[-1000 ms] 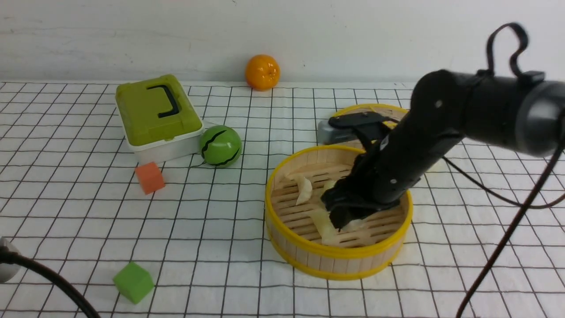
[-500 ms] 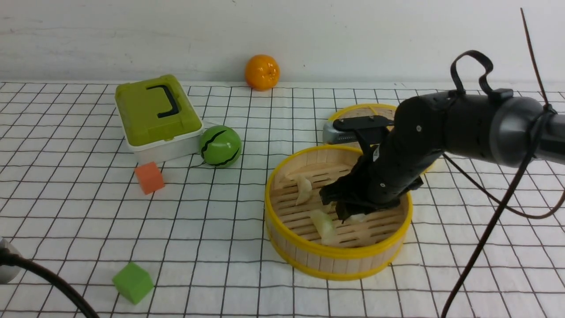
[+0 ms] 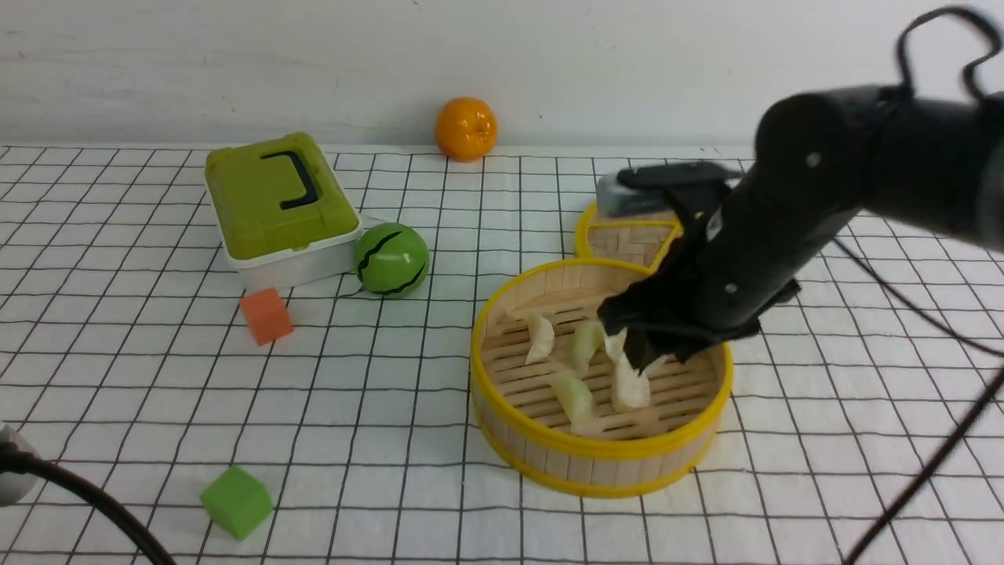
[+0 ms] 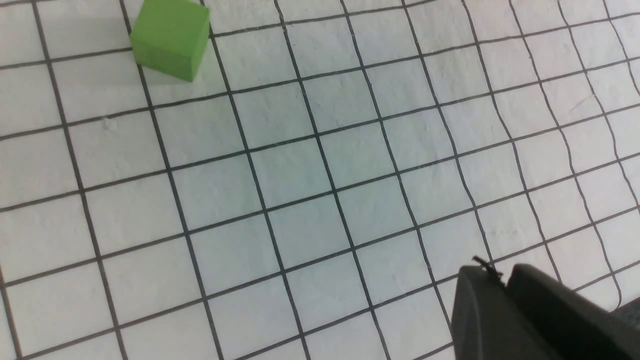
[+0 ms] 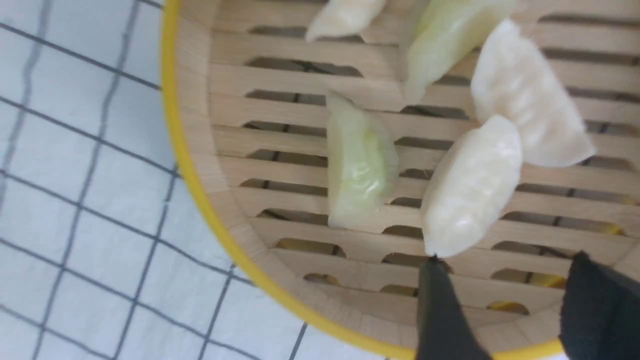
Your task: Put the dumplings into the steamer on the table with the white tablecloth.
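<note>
The right gripper (image 5: 505,305), jaws parted and empty (release apparently complete), should rise vertically clear of the round yellow-rimmed bamboo steamer (image 3: 549,459) without disturbing the glossy crescent dumplings (image 5: 470,187).

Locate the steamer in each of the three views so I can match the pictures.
Front view: the steamer sits right of centre on the grid cloth, under the right gripper.
Left wrist view: not in it; only grid cloth and a green cube.
Right wrist view: its yellow rim curves around the slatted floor.
Shared landmark: the dumplings inside it.
</note>
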Controlling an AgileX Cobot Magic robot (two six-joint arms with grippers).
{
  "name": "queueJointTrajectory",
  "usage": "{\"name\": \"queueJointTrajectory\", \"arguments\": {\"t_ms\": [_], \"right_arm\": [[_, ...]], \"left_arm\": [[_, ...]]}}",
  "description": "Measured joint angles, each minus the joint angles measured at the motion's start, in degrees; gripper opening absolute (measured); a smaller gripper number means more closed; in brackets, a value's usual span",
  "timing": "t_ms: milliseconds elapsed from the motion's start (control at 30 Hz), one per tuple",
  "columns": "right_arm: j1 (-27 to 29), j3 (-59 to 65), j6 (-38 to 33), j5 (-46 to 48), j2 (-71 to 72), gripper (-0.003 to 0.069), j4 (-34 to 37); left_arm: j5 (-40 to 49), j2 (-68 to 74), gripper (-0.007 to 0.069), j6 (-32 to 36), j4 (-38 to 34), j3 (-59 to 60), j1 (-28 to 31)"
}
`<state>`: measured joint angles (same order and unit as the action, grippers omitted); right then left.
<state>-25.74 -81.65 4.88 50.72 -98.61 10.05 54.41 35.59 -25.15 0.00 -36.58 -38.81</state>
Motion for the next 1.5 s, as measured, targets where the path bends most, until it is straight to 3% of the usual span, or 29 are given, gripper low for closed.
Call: {"name": "queueJointTrajectory", "arguments": {"t_ms": [200,433,700,1067,1500], "right_arm": [[0.0,5.1,-3.02,-0.86,17.63,0.0113,0.27],[0.0,19.58,-3.8,-10.83,36.73,0.0002,0.43],[0.0,34.77,-3.91,-24.54,54.95,-0.0006,0.03],[0.0,40.37,-3.91,-24.47,62.0,-0.0004,-0.03],[0.0,42.03,-3.95,-25.03,74.58,-0.0023,-5.92]], "left_arm": [[0.0,0.0,0.0074,0.0,0.0,0.0,0.0],[0.0,0.0,0.0083,0.0,0.0,0.0,0.0],[0.04,0.0,0.0092,0.0,0.0,0.0,0.0],[0.06,0.0,0.0101,0.0,0.0,0.0,0.0],[0.18,0.0,0.0111,0.0,0.0,0.0,0.0]]}}
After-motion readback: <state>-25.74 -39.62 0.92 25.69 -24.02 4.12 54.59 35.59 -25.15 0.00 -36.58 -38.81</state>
